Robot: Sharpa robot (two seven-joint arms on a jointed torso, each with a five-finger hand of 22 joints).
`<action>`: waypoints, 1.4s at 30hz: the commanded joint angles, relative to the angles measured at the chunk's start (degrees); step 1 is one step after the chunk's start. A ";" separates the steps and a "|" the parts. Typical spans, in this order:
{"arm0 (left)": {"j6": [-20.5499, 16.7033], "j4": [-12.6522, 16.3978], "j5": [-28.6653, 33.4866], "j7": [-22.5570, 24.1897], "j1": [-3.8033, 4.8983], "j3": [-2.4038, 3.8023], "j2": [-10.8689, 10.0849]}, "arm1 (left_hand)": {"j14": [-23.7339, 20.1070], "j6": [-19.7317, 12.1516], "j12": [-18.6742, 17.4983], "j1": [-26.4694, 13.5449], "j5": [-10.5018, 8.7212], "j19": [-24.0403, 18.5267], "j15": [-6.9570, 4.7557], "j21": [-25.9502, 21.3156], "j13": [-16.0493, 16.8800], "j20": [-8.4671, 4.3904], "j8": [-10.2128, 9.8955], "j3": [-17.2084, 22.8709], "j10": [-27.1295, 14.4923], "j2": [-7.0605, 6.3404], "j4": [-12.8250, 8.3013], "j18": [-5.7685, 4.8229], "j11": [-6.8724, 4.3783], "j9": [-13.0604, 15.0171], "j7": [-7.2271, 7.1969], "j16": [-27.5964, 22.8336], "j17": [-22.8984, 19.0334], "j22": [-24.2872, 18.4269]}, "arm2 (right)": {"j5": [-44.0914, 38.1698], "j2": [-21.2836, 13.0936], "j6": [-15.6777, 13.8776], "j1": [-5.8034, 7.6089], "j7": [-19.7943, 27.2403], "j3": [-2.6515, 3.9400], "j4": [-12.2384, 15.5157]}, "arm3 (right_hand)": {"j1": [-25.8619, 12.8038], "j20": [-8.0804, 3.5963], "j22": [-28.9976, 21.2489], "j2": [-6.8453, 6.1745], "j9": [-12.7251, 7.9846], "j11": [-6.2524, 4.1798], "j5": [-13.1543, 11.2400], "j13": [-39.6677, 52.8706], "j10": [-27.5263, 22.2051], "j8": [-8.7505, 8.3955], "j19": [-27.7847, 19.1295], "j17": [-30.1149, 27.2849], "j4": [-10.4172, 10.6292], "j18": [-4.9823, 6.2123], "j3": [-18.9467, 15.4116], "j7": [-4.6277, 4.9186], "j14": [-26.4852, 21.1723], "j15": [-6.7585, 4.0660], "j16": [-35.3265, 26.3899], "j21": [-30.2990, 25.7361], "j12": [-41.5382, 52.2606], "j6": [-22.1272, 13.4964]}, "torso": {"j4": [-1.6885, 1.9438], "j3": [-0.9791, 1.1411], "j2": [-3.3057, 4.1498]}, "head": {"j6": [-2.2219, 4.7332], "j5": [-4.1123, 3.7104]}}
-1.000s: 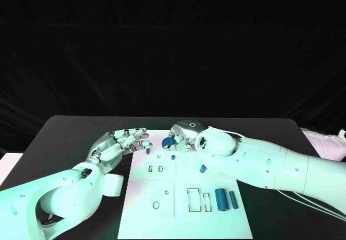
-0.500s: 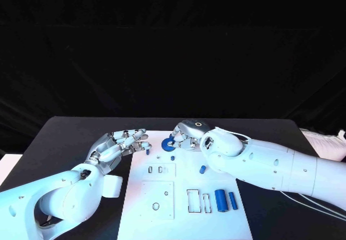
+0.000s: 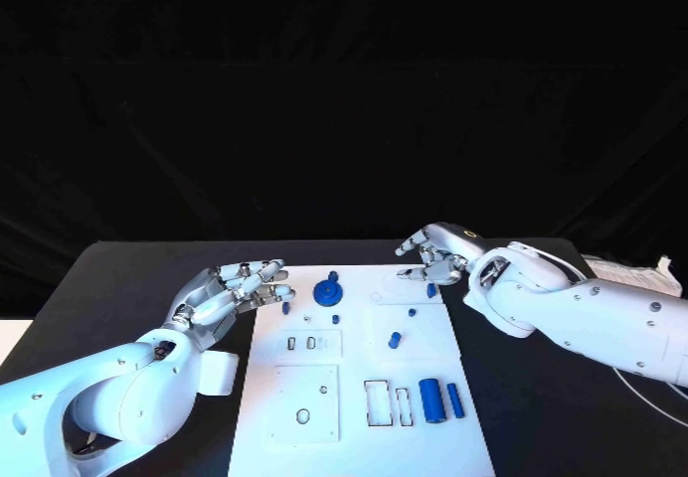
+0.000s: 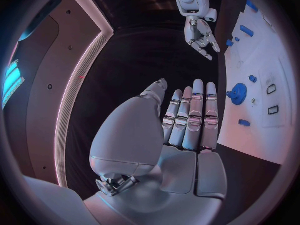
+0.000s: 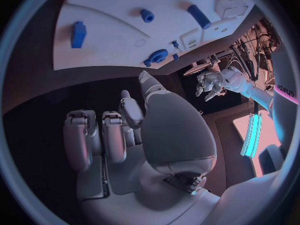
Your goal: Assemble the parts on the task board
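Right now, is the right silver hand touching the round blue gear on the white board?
Apart. The head view shows the right hand clear of the gear, bare board between.

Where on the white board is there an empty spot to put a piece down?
The white task board is bare along its near edge, below the two upright blue cylinders and the rectangular slots. Its far right corner, beside the right hand, holds a blue block. It is crowded at the far left, where the blue gear and small blue pegs sit close to the left hand.
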 commanded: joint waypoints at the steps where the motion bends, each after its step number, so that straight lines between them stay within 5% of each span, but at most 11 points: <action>1: 1.74 -0.37 0.04 0.76 0.04 0.03 0.23 | 0.06 0.21 -0.18 0.16 -0.32 -0.02 0.47 -0.39 -0.09 0.30 -0.18 0.12 -0.18 -0.26 -0.30 0.76 0.32 -0.05 0.34 -0.37 0.07 -0.06 | 8.09 -1.91 5.81 -0.35 5.37 0.01 -0.13 | 0.74 0.01 9.39 -0.24 -0.07 0.10 -0.41 -0.25 -0.34 -0.10 3.41 12.11 -0.54 -0.38 -0.08 0.32 5.34 -0.15 0.32 0.28 -0.55 -0.10 | -0.60 0.42 -0.21 | 0.16 -0.59; 8: 1.88 -0.95 0.04 0.81 0.00 0.02 0.57 | 0.06 0.21 -0.18 0.16 -0.32 -0.02 0.47 -0.39 -0.09 0.30 -0.18 0.12 -0.18 -0.26 -0.30 0.76 0.32 -0.05 0.34 -0.37 0.07 -0.06 | 8.95 -4.05 6.14 -1.62 6.34 -0.02 -1.89 | 0.92 0.05 9.42 -0.74 -0.14 0.18 -0.39 -0.44 -0.44 -0.22 3.41 12.21 -0.90 -0.39 -0.41 0.40 5.36 -0.09 0.36 0.29 -0.88 -0.59 | -0.73 0.63 -0.38 | -0.04 -0.56; 22: 1.93 -1.63 0.04 0.67 -0.08 0.00 0.69 | 0.10 0.24 -0.17 0.20 -0.32 0.00 0.46 -0.40 -0.08 0.30 -0.19 0.16 -0.18 -0.23 -0.35 0.77 0.30 -0.04 0.31 -0.39 0.09 -0.08 | 8.68 -2.35 5.90 -3.50 6.97 -0.03 -5.95 | 0.83 0.07 9.38 -0.77 -0.15 0.22 -0.37 -0.56 -0.50 -0.23 3.39 12.23 -0.88 -0.38 -0.54 0.44 5.36 -0.06 0.37 0.27 -1.09 -0.77 | -0.53 0.43 -0.34 | -0.42 -0.36; 42: 1.97 -1.75 0.04 0.56 -0.13 -0.01 0.81 | 0.12 0.26 -0.16 0.21 -0.31 0.02 0.45 -0.43 -0.08 0.30 -0.21 0.21 -0.19 -0.20 -0.40 0.77 0.29 -0.03 0.31 -0.43 0.10 -0.11 | 7.89 -0.22 6.89 -4.16 7.32 -0.02 -9.43 | 2.45 -0.08 9.56 1.49 0.21 -0.19 -0.48 -0.16 -0.16 0.60 3.45 12.39 -2.09 -0.41 1.13 0.04 5.39 -0.33 0.42 0.35 -0.56 2.01 | -0.63 0.40 -0.41 | -0.82 -0.02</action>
